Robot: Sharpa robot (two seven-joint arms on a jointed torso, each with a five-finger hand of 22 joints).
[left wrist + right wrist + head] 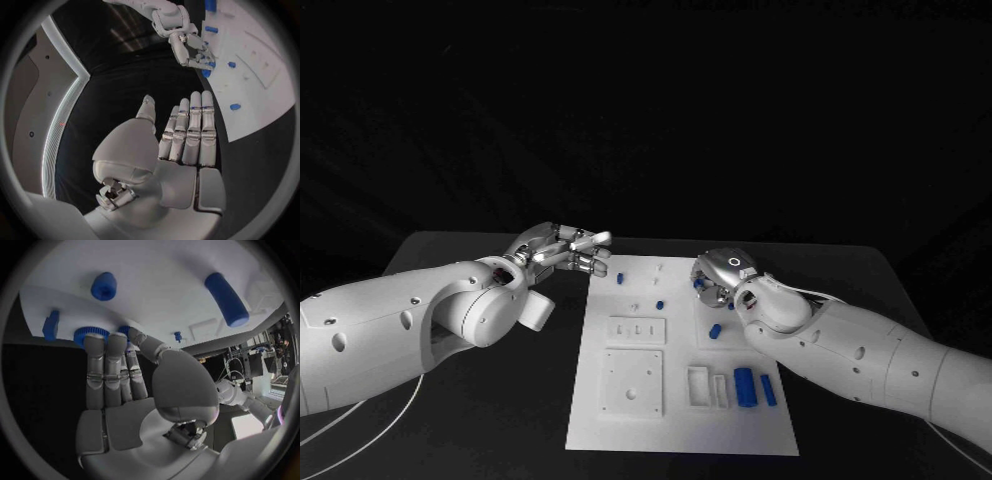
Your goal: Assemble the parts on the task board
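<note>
**Operator:** Where are my two hands right now?

**Spotter:** Your left hand (571,248) hovers over the black table (488,400), just off the far left corner of the task board (682,435). In your left wrist view its fingers (190,132) lie straight, side by side, with nothing in them, so it is released. Your right hand (726,275) is over the far right part of the board.

**Operator:** Is the right hand holding anything?

**Spotter:** In your right wrist view its fingertips (105,342) are at a blue gear-like part (84,333) with a ribbed rim, at the board's edge. I cannot tell whether they grip it or only touch it.

**Operator:** And the other parts?

**Spotter:** They are spread over the board. In the head view a long blue cylinder (744,385) lies near the near right corner, with a thinner blue piece (769,390) just beside it. A small blue piece (715,330) lies close by your right wrist. Two little blue pieces (622,279) sit near the far edge, between your two hands. In the right wrist view you also see a blue round-ended cylinder (226,298) lying on the board, a short blue hollow cylinder (104,286), and a small blue piece (50,325) at the board's edge beside the gear-like part. White raised plates (635,380) take up the board's left half.
</note>
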